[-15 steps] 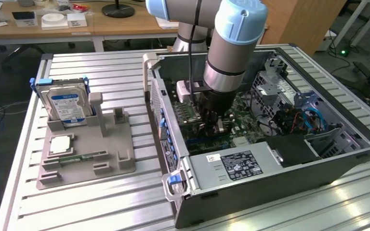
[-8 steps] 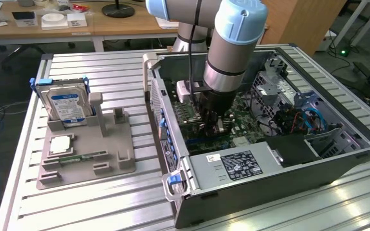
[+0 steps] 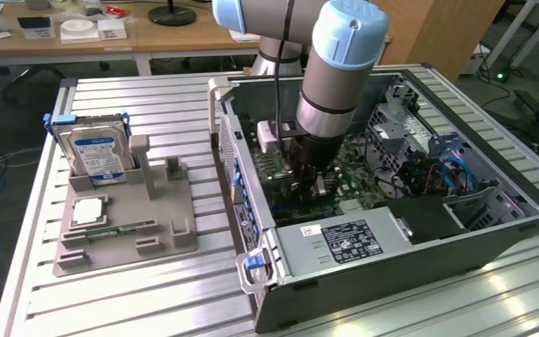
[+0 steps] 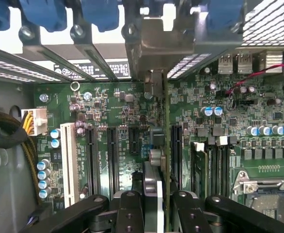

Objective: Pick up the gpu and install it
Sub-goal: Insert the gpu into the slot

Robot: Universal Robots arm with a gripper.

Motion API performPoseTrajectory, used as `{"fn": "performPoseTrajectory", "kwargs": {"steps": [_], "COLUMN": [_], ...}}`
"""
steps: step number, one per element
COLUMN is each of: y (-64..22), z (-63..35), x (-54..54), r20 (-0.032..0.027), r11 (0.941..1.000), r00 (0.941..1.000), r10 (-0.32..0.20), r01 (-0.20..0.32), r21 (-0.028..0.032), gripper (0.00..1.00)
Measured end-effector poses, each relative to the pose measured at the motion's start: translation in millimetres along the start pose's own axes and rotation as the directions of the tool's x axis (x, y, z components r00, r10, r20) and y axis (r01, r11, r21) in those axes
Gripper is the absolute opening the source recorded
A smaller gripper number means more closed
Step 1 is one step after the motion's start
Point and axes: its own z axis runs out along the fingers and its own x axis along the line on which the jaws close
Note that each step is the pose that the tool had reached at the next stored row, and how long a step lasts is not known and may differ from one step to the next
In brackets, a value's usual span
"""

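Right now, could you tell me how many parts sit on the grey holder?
3: a hard drive upright at the back, a square chip lying flat midway, a memory stick nearer the front. None seems hidden.

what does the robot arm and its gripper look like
The arm is a thick silver-grey metal tube with light blue caps on its round joints and a black band low on the tube. A thin black cable runs down alongside it. A small white box sits at the wrist. The gripper is black, with jointed linkage arms fixed by round bolts.
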Motion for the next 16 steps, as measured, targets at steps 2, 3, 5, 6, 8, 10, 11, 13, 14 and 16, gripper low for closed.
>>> {"fn": "performPoseTrajectory", "kwargs": {"steps": [2, 3, 5, 6, 8, 10, 11, 13, 14, 16], "y": [0.2, 0.1, 0.1, 0.1, 0.1, 0.1, 0.1, 0.2, 0.2, 0.1], "z": [2.9, 3.4, 4.0, 4.0, 4.0, 4.1, 4.1, 3.8, 4.6, 4.2], "x": [0.2, 0.0, 0.0, 0.1, 0.1, 0.1, 0.1, 0.3, 0.2, -0.4], "r20": [-0.0006, -0.0006, 0.0004, 0.0006, 0.0007, 0.0008, 0.0008, 0.0003, 0.0023, 0.0032], "r11": [1.0000, 1.0000, 1.0000, 1.0000, 1.0000, 1.0000, 1.0000, 1.0000, 1.0000, 1.0000], "r00": [1.0000, 1.0000, 1.0000, 1.0000, 1.0000, 1.0000, 1.0000, 1.0000, 1.0000, 1.0000], "r10": [0.000, 0.000, 0.000, 0.000, 0.000, 0.000, 0.000, 0.000, 0.000, 0.000], "r01": [0.000, 0.000, 0.000, 0.000, 0.000, 0.000, 0.000, 0.000, 0.000, 0.000], "r21": [-0.0008, -0.0006, -0.0001, 0.0000, 0.0000, 0.0001, 0.0000, -0.0002, 0.0016, 0.0035], "gripper": [0.28, 0.28, 0.28, 0.28, 0.28, 0.28, 0.28, 0.28, 0.28, 0.29]}}
